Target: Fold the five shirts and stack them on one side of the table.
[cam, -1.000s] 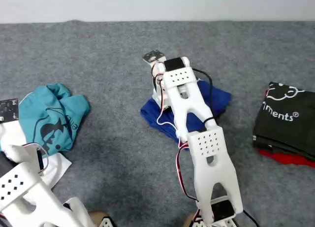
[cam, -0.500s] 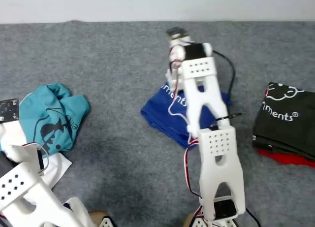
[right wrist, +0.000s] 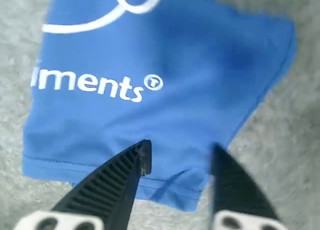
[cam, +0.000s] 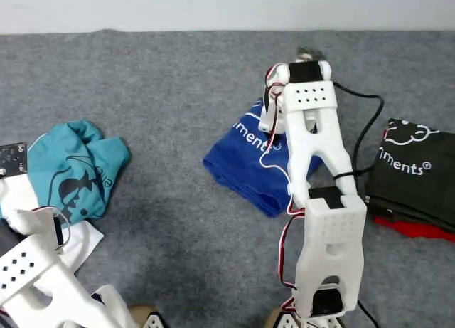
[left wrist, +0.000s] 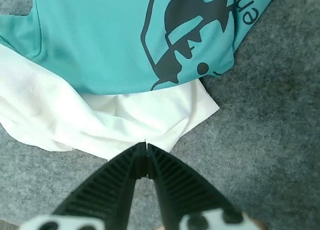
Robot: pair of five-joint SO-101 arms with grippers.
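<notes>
Blue shirt (cam: 238, 154) with white lettering, teal shirt (cam: 71, 164) with dark graphic, white shirt (left wrist: 125, 121), black shirt (cam: 412, 182), red shirt (cam: 421, 230)

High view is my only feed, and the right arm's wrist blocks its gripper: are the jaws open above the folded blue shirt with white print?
Observer: Open. The right gripper sits over the hem of the folded blue shirt with white print.
Operator: And the left gripper?
Observer: The left gripper is shut, tips at the edge of the crumpled white shirt lying under the teal shirt with dark print.
</notes>
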